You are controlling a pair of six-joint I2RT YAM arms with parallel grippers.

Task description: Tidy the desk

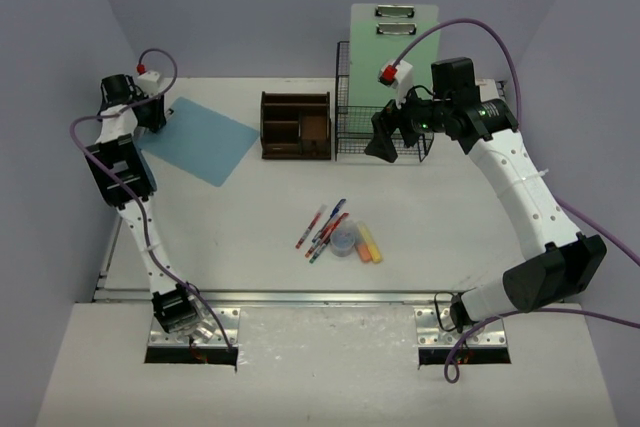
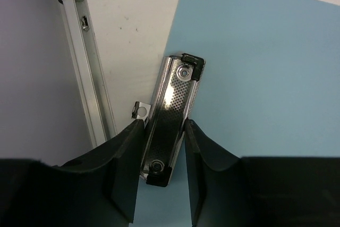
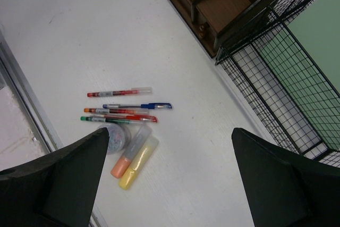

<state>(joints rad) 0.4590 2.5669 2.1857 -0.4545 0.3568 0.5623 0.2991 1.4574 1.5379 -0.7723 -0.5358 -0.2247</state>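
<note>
The white desk (image 1: 450, 217) holds a blue clipboard (image 1: 200, 139) lying flat at the back left. My left gripper (image 1: 152, 112) is at its left edge. In the left wrist view its jaws (image 2: 163, 126) stand on both sides of the clipboard's metal clip (image 2: 178, 86) and touch its edges. My right gripper (image 1: 392, 139) is open and empty, held above the desk in front of the wire rack. In the right wrist view (image 3: 170, 131) it looks down on several pens (image 3: 125, 110), two highlighters (image 3: 135, 155) and a small clear round container (image 3: 118, 137).
A dark-brown wooden organizer (image 1: 296, 125) stands at the back centre. A black wire-mesh rack (image 1: 385, 122) beside it holds an upright green clipboard (image 1: 393, 42). Pens (image 1: 322, 227), highlighters (image 1: 368, 244) and the container (image 1: 343, 240) lie mid-desk. A metal rail (image 2: 85, 51) runs along the left edge.
</note>
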